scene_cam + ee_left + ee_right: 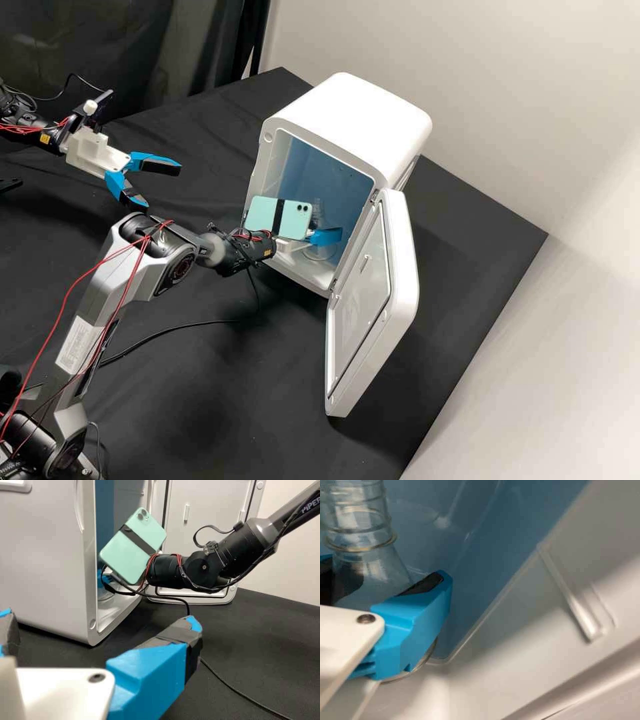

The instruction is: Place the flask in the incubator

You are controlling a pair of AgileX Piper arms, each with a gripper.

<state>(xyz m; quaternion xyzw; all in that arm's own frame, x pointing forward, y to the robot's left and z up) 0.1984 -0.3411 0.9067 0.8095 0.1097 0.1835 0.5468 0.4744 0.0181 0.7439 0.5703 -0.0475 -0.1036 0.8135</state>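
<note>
there is one white incubator with one door, and one clear flask. there are two grey arms, so two pincers: the left pincer and the right pincer, each with two blue fingers. also one mint-green phone and one black desk.

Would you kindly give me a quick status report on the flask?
Left end effector open, over bench. Right end effector shut on flask, inside incubator. Door open.
</note>
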